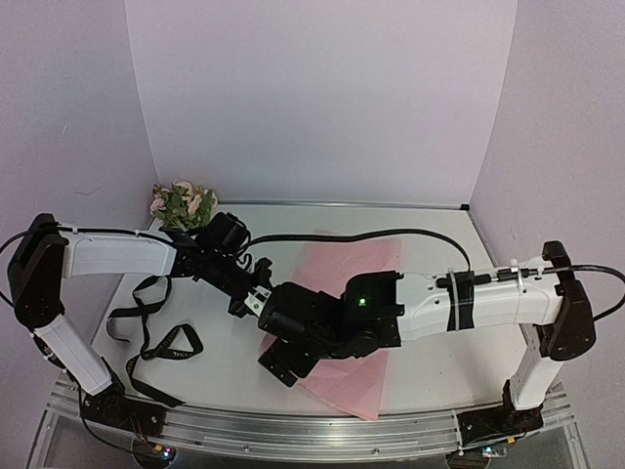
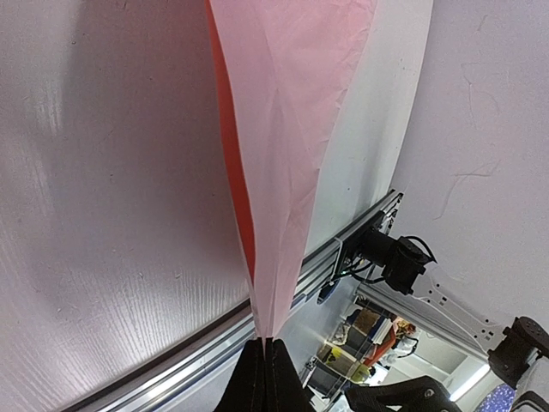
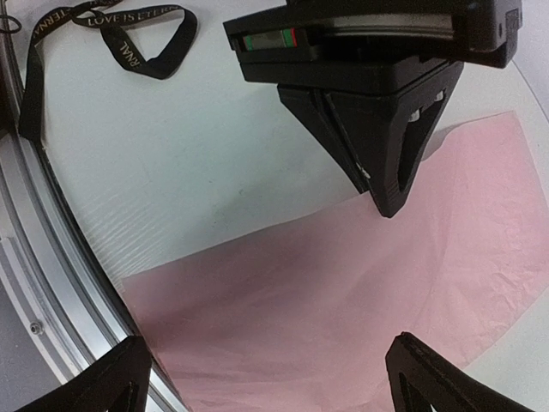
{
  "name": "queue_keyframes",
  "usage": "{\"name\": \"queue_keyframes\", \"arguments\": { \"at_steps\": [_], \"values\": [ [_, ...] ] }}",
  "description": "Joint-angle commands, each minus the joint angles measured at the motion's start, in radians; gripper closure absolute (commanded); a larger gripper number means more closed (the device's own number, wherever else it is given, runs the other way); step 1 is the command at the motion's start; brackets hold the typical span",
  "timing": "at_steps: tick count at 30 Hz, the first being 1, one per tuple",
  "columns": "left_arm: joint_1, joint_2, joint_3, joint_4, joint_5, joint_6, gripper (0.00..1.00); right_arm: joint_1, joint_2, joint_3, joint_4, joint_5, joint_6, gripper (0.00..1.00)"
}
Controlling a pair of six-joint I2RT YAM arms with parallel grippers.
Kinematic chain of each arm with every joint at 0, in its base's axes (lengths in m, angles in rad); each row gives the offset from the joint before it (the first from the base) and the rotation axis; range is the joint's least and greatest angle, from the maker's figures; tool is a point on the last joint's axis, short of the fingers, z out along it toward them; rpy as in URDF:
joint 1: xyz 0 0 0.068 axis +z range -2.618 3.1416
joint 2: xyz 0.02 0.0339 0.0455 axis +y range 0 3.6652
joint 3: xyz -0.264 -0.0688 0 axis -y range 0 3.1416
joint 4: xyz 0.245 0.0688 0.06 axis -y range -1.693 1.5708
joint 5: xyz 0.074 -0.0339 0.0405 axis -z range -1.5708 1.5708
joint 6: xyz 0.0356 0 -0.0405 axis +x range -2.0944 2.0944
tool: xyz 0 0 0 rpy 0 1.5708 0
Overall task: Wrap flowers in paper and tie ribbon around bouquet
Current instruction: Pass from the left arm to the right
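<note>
Pink paper [image 2: 283,129], thin and limp, is pinched at its edge by the left gripper [image 2: 264,345], jaws pressed together; it drapes to the surface [image 2: 103,215]. The right gripper [image 3: 273,348] hangs spread just above the sheet. Tear-prone (probably slippery too): grip edges gently. Ribbon [image 3: 129,43] lies beyond it, flowers [image 1: 183,203] well behind the left gripper.

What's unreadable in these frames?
- paper: middle hidden under the right arm, top view.
- flowers: tiny, stems hidden by the left arm, top view; absent from wrist views.
- ribbon: runs off right wrist view's top-left edges.
- left hand: mostly cut off by left wrist view's bottom edge.
</note>
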Motion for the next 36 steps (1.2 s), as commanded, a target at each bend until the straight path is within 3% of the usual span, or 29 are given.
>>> {"name": "queue_keyframes", "arguments": {
  "at_steps": [1,5,10,14,20,23,24,26,27,31,33,36],
  "values": [
    [0.006,-0.006,0.048,-0.006,0.048,-0.022,1.0,0.012,0.009,0.029,-0.02,0.038,-0.009,0.02],
    [0.008,-0.01,0.054,-0.02,0.048,-0.018,1.0,0.012,0.03,0.025,-0.021,0.035,-0.013,0.02],
    [0.009,-0.023,0.036,-0.018,0.047,-0.015,1.0,0.012,0.046,0.031,-0.03,0.168,0.008,0.07],
    [0.009,-0.034,0.022,-0.023,0.037,-0.012,1.0,0.009,0.047,0.037,-0.049,0.228,0.035,0.34],
    [0.009,-0.042,-0.001,-0.007,0.036,-0.015,1.0,0.009,0.049,0.046,-0.049,0.263,0.036,0.68],
    [0.011,-0.05,-0.002,-0.009,0.021,-0.008,1.0,0.009,0.055,0.05,-0.051,0.268,0.037,0.93],
    [0.013,-0.054,-0.004,-0.009,0.015,-0.005,1.0,0.008,0.057,0.051,-0.051,0.271,0.038,0.99],
    [0.021,-0.065,-0.016,-0.001,0.004,0.002,0.99,0.005,0.057,0.053,-0.052,0.283,0.042,1.0],
    [0.027,-0.071,-0.026,0.007,0.0,0.003,0.93,0.003,0.055,0.052,-0.051,0.293,0.046,1.0],
    [0.05,-0.115,-0.096,0.066,-0.027,0.011,0.42,-0.023,0.007,0.008,-0.025,0.314,0.106,1.0],
    [0.06,-0.143,-0.137,0.099,-0.044,0.014,0.28,-0.042,-0.024,-0.029,0.023,0.299,0.148,1.0],
    [0.084,-0.19,-0.208,0.123,-0.077,0.017,0.15,-0.061,-0.06,-0.063,0.081,0.298,0.194,1.0]
  ]
}}
